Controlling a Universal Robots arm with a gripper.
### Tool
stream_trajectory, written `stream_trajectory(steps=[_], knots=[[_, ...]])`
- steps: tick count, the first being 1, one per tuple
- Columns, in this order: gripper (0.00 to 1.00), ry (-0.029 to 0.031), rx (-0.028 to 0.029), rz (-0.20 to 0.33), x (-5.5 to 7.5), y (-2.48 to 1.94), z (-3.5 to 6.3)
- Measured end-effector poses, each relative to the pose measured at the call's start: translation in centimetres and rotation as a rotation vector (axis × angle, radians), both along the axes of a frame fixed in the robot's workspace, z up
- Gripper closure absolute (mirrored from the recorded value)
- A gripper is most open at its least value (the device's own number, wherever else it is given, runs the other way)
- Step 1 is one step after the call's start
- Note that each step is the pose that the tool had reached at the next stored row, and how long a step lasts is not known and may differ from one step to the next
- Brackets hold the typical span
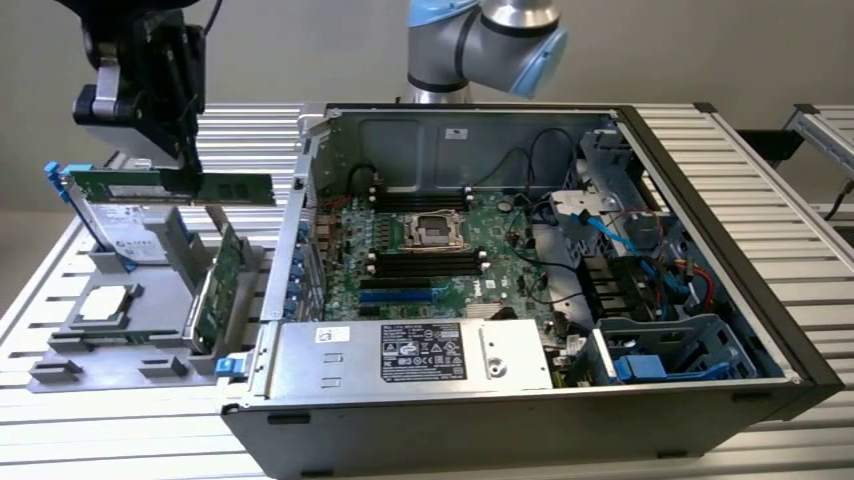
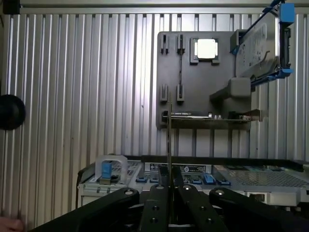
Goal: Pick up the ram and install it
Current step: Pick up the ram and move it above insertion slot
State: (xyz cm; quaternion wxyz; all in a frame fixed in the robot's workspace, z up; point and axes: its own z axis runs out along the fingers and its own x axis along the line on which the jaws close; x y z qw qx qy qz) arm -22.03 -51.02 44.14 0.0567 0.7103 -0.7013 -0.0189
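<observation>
The hand is clamped on the ram (a slim, long green stick), held level.

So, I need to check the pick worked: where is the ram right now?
In the exterior view the ram is at the left, held level in the claw above the grey parts tray, outside the open computer case.

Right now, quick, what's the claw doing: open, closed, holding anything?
Claw: closed, holding the ram by its middle, off to the side of the open computer case.
</observation>
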Motion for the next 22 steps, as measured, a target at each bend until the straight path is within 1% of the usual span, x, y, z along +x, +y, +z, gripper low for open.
stream_trajectory(steps=[4,8,12,17,19,20,22], knots=[[0.87,0.0051,-0.0004,0.000,1.6,0.07,0.37],[0.87,0.0085,-0.0006,0.000,3.2,0.14,0.47],[0.87,0.0107,-0.0011,0.000,5.1,0.20,0.49],[0.87,0.0118,-0.0017,0.000,7.3,0.35,0.49],[0.87,0.0118,-0.0021,0.000,8.2,0.51,0.46],[0.87,0.0118,-0.0027,0.000,8.7,0.69,0.37],[0.87,0.0118,-0.0040,0.000,9.5,1.25,0.05]])
